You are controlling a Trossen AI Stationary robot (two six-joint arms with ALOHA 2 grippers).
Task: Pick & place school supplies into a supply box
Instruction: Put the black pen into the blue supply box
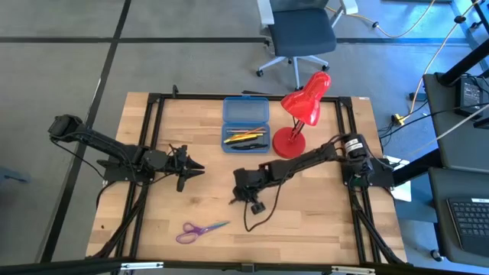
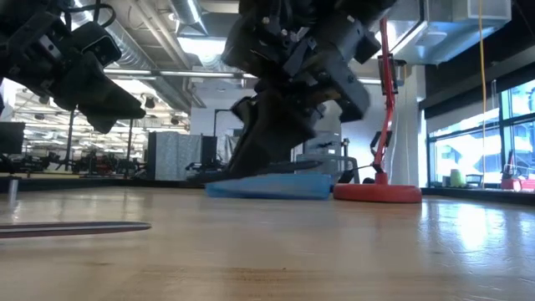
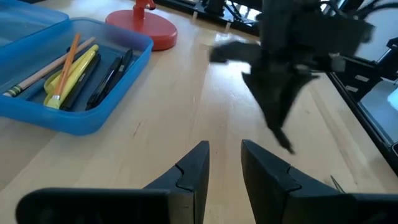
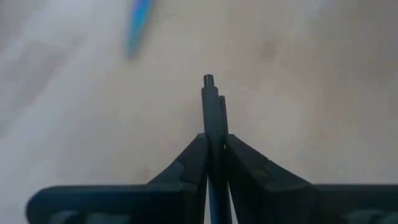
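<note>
Nearest the front edge of the counter [image 1: 306, 229]: one pair of purple-handled scissors [image 1: 200, 229], lying flat with blue blades, well apart from both arms.

Mid-counter, right of centre: right pincer [image 1: 246, 197] pointing down at the wood, fingers pressed together on one dark pen [image 4: 211, 124] held nearly level between them, one end sticking out past the fingertips. One blurred blue streak [image 4: 137, 25] on the wood beyond it in the right wrist view; cannot tell what.

Mid-counter, left of centre: left pincer [image 1: 195, 169] hovering above the wood, holding nothing, fingers [image 3: 186, 180] parted by a narrow gap with bare counter visible between them.

Farther back, centre: one translucent blue supply box [image 1: 245, 123], lid swung back and lying flat behind the tray. Inside the tray, counted from the left wrist view: one tan pencil [image 3: 46, 71], one orange pencil [image 3: 65, 65], one yellow pen [image 3: 78, 71], three black pens [image 3: 109, 78], all lying side by side along the tray's length.

Just beside the box, on its right: one red desk lamp [image 1: 302, 114], round base on the counter, shade tilted above.

Beyond the counter's far edge: one office chair [image 1: 302, 34] on the floor.
</note>
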